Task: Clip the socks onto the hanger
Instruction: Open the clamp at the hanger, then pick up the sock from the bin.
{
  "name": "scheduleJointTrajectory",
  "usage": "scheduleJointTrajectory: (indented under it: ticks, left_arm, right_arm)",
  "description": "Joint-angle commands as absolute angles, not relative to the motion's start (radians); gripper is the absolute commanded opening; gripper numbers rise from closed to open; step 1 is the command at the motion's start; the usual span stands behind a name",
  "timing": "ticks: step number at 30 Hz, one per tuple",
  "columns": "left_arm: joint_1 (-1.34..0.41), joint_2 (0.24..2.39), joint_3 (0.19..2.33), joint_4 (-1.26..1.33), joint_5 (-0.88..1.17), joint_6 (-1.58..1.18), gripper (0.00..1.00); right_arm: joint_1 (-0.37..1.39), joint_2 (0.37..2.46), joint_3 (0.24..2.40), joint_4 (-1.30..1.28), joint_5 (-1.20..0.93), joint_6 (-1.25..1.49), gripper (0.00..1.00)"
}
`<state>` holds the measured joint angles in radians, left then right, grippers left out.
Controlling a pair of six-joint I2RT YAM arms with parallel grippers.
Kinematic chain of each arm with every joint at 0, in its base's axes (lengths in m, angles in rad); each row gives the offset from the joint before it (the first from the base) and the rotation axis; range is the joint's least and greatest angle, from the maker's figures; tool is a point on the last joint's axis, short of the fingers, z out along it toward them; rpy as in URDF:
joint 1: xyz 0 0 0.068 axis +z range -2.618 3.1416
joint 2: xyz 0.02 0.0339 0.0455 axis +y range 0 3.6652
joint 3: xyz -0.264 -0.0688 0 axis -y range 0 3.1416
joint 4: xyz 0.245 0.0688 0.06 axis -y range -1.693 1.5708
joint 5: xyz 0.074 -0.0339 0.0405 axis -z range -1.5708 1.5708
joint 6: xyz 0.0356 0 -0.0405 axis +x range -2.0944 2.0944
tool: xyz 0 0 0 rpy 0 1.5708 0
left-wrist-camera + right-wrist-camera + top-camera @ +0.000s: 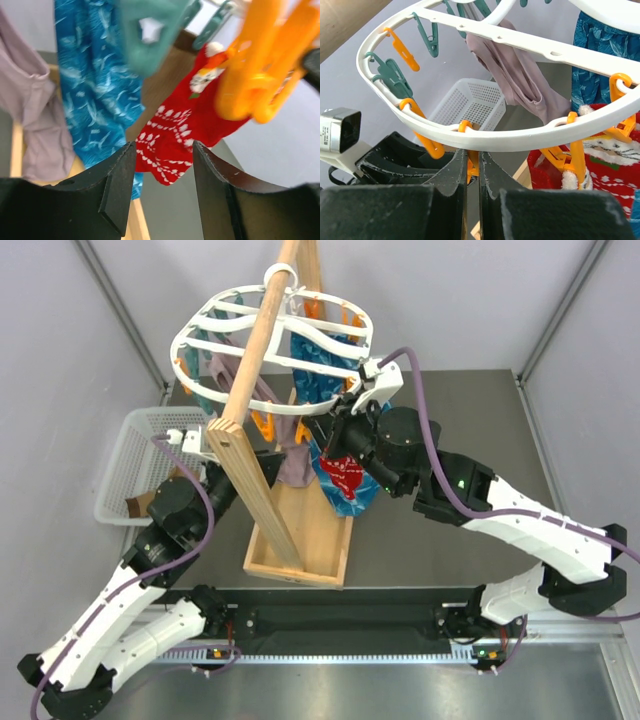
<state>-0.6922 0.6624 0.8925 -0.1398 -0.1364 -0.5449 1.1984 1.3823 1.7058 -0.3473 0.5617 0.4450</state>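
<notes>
The white oval hanger (200, 335) hangs from the wooden pole, its rim (520, 135) just above my right gripper (472, 160). That gripper is shut on an orange peg (472, 169) under the rim. A red sock with white pattern (175, 135) hangs from another orange peg (260, 75), beside a blue patterned sock (95, 85) and a mauve sock (30, 115). My left gripper (164, 150) is open just short of the red sock's lower end, nothing between its fingers. From above, the red sock (345, 472) hangs below my right gripper (340, 415).
The wooden pole stand (265, 480) rises from a wooden tray (300, 540) between the arms. A white mesh basket (135, 455) sits at the left, also visible through the ring (470, 102). Teal and orange pegs (395, 75) dangle around the rim.
</notes>
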Motion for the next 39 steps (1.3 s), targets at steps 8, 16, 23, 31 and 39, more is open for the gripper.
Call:
scheduleJointTrajectory:
  ticks: [8,16,23,31,39]
  left_arm:
    - [-0.698,0.652,0.92,-0.432,-0.378,-0.616,0.52]
    - [-0.696,0.646,0.963,-0.707,-0.793,-0.764,0.53]
    - [-0.677,0.756,1.022,-0.785,-0.953,-0.689,0.58]
    - [-0.134,0.877,0.96,-0.6,-0.432,-0.581,0.59]
    - [0.235,1.074,0.974,-0.575,-0.23,-0.742,0.61]
  right_arm:
    - [1.134,1.364,1.663,-0.377,0.614,0.416,0.0]
    - [1.126,1.342,1.629,-0.37,0.595,0.414,0.0]
    - [1.123,1.322,1.602,-0.359,0.586,0.416,0.0]
    - [1.124,1.312,1.586,-0.362,0.572,0.42,0.0]
    - [1.121,1.299,1.575,-0.37,0.583,0.413,0.0]
